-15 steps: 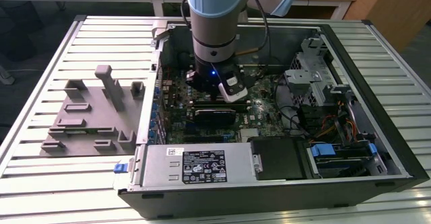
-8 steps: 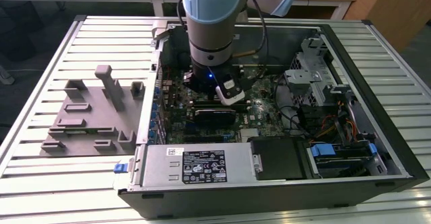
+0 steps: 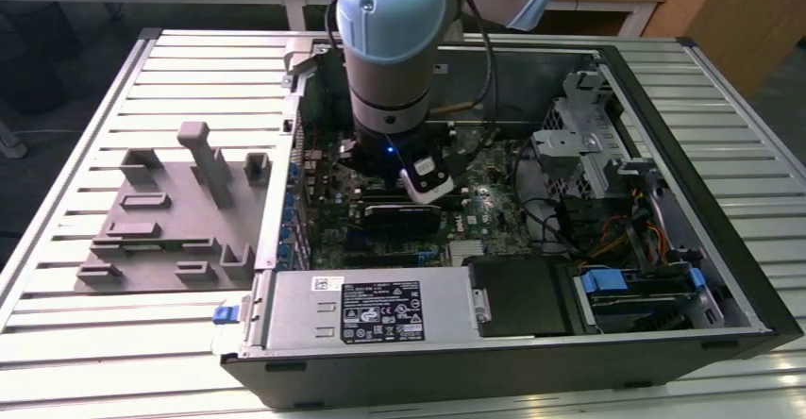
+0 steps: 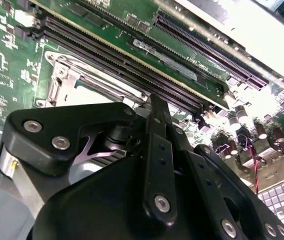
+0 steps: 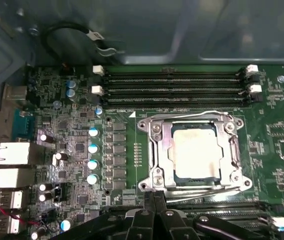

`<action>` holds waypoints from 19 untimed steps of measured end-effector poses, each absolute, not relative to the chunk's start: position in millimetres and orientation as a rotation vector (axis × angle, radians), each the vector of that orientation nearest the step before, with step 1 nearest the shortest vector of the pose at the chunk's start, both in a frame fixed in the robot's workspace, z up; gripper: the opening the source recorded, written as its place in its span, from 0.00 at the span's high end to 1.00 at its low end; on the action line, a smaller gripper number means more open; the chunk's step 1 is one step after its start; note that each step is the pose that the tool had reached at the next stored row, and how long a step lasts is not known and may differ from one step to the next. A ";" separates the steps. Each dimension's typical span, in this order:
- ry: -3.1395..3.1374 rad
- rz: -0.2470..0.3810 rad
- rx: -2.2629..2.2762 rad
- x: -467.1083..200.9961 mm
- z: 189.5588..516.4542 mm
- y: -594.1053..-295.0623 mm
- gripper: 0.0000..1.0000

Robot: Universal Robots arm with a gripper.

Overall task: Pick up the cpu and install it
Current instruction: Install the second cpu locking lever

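Gripper (image 5: 154,212) jaws look pinched together with nothing between them, hovering just beside the socket frame (image 5: 156,150). The cpu (image 5: 196,151) sits flat inside that frame on the motherboard (image 5: 77,150), so it looks already seated. Arm reaches down into the open PC case (image 3: 680,240); the grey fixture tray (image 3: 164,211) lies outside it.

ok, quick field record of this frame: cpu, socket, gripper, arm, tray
cpu: seated in socket, pale top up
socket frame: metal, on the green motherboard beside the memory slots
gripper: nearest the socket, holds nothing visible; fingers shut
arm: reaching down into the open computer case
fixture tray: grey, on the table at the exterior view's left
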State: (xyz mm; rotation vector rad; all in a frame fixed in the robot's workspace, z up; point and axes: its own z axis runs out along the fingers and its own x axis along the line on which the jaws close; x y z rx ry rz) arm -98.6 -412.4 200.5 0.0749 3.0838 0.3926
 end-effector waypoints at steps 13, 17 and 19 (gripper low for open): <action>3.079 0.454 0.046 -101.4 191.2 -412.7 0.89; 3.080 0.456 0.041 -102.5 190.1 -412.8 0.89; 3.080 0.456 0.038 -103.5 189.4 -412.8 0.89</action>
